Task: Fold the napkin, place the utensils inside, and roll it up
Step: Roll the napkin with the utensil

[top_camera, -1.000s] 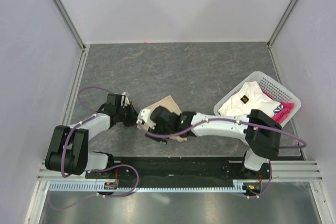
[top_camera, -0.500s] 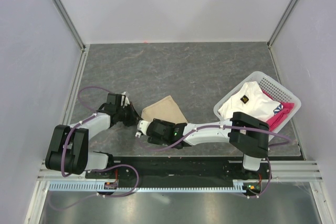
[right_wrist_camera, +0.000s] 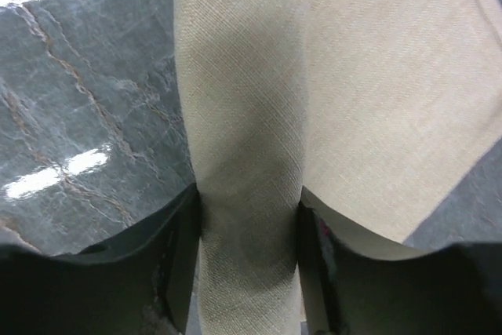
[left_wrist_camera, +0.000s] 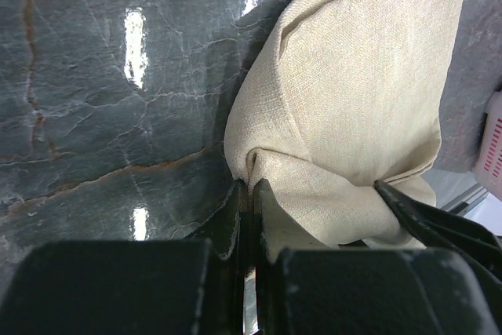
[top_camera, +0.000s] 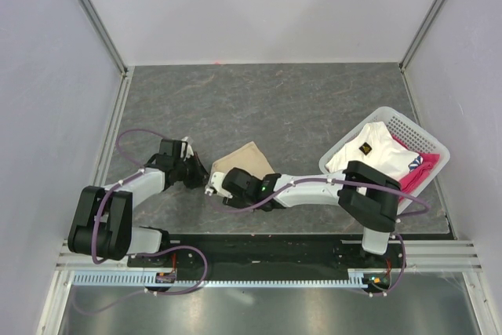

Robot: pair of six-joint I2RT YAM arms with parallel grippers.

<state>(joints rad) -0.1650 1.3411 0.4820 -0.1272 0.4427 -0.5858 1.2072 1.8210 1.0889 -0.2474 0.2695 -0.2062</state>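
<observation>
Napkin (top_camera: 247, 160) lies folded on the dark marbled table (top_camera: 314, 100), left of centre and near the front edge. From above only its far part shows as a beige wedge; the near part is covered by the right arm's wrist, which reaches across from the right base.

The left gripper (top_camera: 196, 174) meets the cloth's left end. In the left wrist view the left gripper (left_wrist_camera: 249, 187) has its jaws drawn almost together, pinching a bunched corner of the napkin (left_wrist_camera: 353, 100); the pinch point itself sits in shadow.

In the right wrist view the right gripper (right_wrist_camera: 249, 225) stands partly open, with a rolled length of the napkin (right_wrist_camera: 251, 115) filling the gap and both fingers pressed against its sides. A flat layer of cloth spreads to the right of the roll. What lies inside the roll cannot be seen. From above, the right gripper (top_camera: 216, 186) is too small for its grip to be read.

A white basket (top_camera: 408, 127) sits well apart at the right edge, holding a white cloth (top_camera: 365, 151) and a pink-red cloth (top_camera: 420, 166), the latter largely hidden.
</observation>
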